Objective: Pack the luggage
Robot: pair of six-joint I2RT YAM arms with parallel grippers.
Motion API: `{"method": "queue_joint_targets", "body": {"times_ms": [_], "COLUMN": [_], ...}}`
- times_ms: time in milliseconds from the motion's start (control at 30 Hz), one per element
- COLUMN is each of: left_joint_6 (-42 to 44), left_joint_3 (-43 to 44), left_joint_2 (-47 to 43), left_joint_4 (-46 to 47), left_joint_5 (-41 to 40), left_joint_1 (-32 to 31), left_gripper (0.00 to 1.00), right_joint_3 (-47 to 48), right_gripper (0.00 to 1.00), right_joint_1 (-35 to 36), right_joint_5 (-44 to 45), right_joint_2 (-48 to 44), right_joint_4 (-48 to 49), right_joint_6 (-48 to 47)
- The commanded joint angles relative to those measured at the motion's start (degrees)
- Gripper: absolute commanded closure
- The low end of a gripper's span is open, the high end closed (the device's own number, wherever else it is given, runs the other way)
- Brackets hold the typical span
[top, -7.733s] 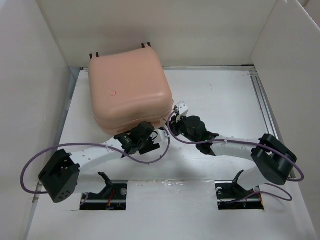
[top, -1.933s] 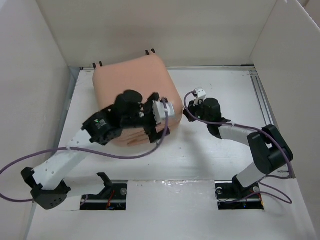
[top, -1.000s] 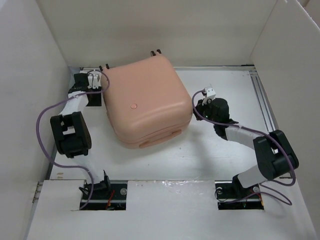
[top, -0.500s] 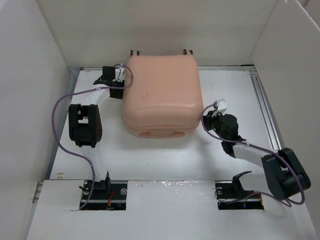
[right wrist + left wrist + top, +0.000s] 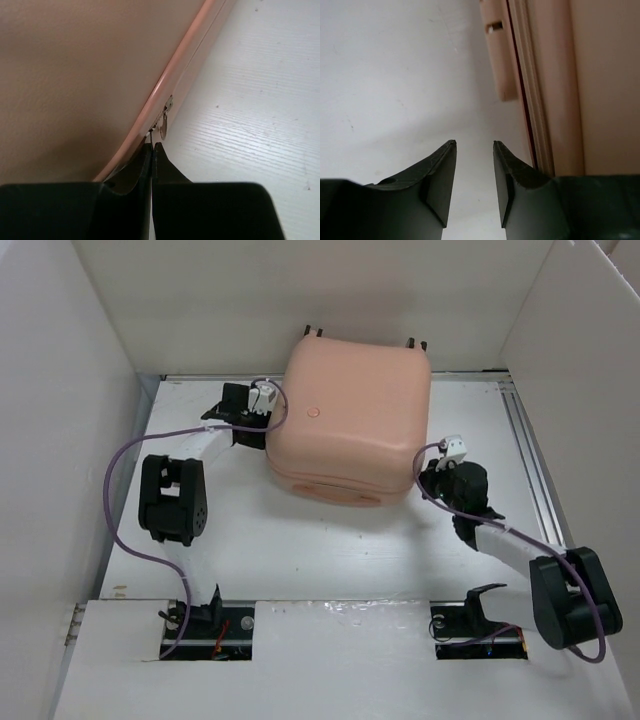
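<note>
The closed peach suitcase (image 5: 350,420) sits far-centre on the desk (image 5: 300,560); its zip seam runs just past the right pincer (image 5: 152,146), tips pressed together under the zipper pull (image 5: 164,129) (the better-placed arm, I judge); the left pincer (image 5: 473,150), narrowly parted and empty, flanks the opposite side.

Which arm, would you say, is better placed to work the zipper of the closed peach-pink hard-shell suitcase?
Probably right: the right gripper is shut with its tips at the metal zipper pull on the peach-pink suitcase; the left gripper is open, empty.
</note>
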Motion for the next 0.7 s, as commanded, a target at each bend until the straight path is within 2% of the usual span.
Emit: {"method": "queue_joint_targets", "body": {"times_ms": [0, 200, 433, 467, 500, 533, 600, 633, 667], "left_joint_6": [1.30, 2.53, 2.53, 1.66, 0.96, -0.01, -1.33, -1.33, -2.20], "left_joint_3": [-3.92, -8.94, -6.14, -4.74, -3.95, -3.16, -0.35, 0.45, 0.98], "left_joint_2": [-6.43, -11.28, -10.49, -10.49, -10.49, -10.49, -12.15, -13.03, -15.39], "left_joint_4": [-2.41, 0.22, -0.92, -1.44, -1.45, -3.27, -5.39, -6.71, -8.63], "left_joint_5": [11.63, 11.64, 9.88, 9.88, 9.36, 8.57, 4.81, 3.74, 2.59], "left_joint_1": [-6.36, -10.50, -9.10, -7.18, -6.20, -5.24, -2.52, -1.63, -0.75], "left_gripper": [0.67, 0.67, 0.67, 0.67, 0.67, 0.65, 0.65, 0.63, 0.60], "right_joint_3": [7.35, 13.68, 12.11, 12.10, 11.41, 11.40, 11.40, 11.40, 11.92], "right_gripper": [1.00, 1.00, 0.99, 0.93, 0.68, 0.53, 0.34, 0.26, 0.23], "right_joint_1": [-1.21, -2.53, -3.15, -3.15, -3.15, -4.36, -5.78, -7.87, -9.28], "right_joint_5": [-6.95, -9.40, -11.08, -11.08, -9.77, -8.89, -6.09, -1.98, -0.20], "right_joint_2": [3.71, 6.09, 1.71, -0.48, -1.72, -2.95, -7.95, -9.97, -14.43], "right_joint_4": [-2.65, -7.76, -10.75, -12.67, -14.17, -16.01, -23.91, -27.07, -33.28], "right_joint_6": [-1.21, -1.74, -1.03, -1.03, -0.51, -0.51, -0.51, -0.51, -0.51]}}
